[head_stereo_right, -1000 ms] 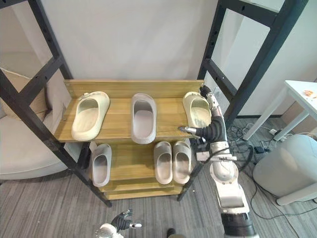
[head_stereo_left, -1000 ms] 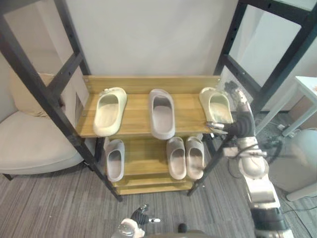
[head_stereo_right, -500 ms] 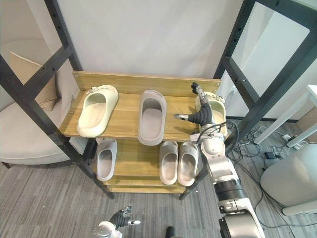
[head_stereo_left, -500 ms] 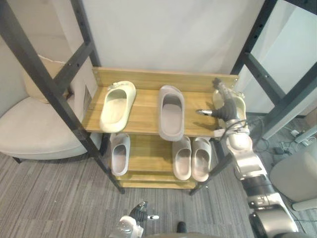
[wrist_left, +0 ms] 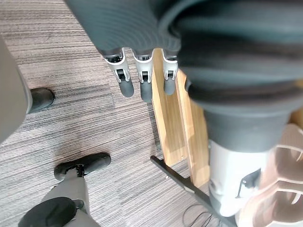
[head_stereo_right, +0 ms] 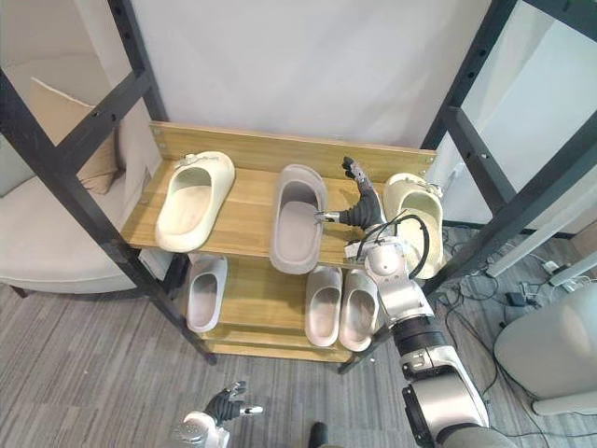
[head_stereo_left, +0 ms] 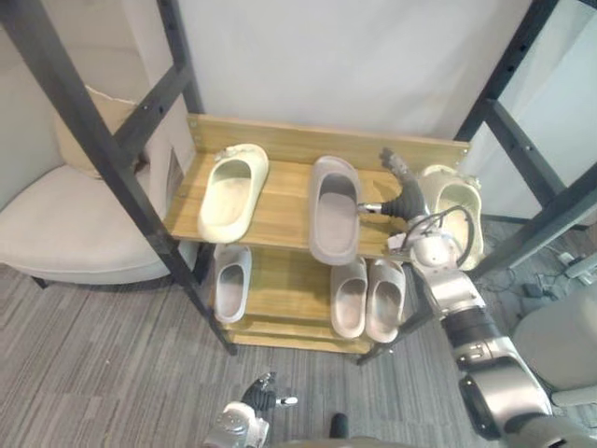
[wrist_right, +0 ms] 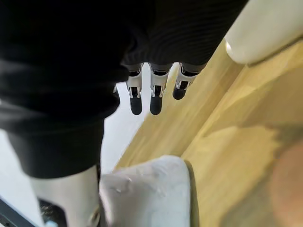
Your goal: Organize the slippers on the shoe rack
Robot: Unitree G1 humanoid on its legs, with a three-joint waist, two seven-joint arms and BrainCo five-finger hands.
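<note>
The wooden shoe rack (head_stereo_left: 317,136) has three shelves. On the top shelf lie a cream slipper (head_stereo_left: 229,191) at the left, a grey slipper (head_stereo_left: 334,207) in the middle and a second cream slipper (head_stereo_left: 454,219) at the right end. My right hand (head_stereo_left: 399,191) hovers open over the top shelf between the grey slipper and the right cream slipper, its thumb pointing at the grey one. In the right wrist view its straight fingers (wrist_right: 150,94) hang above bare wood next to the grey slipper (wrist_right: 147,189). My left hand (head_stereo_left: 256,401) hangs open low by the floor.
The middle shelf holds one grey slipper (head_stereo_left: 230,280) at the left and a pale pair (head_stereo_left: 366,297) at the right. Black metal frame posts (head_stereo_left: 112,159) flank the rack. A beige armchair (head_stereo_left: 56,233) stands at the left, a grey rounded object (head_stereo_right: 560,359) at the right.
The camera has shifted. My right hand has moved left along the top shelf, from the front of the right cream slipper to the gap beside the grey slipper. The slippers lie as before.
</note>
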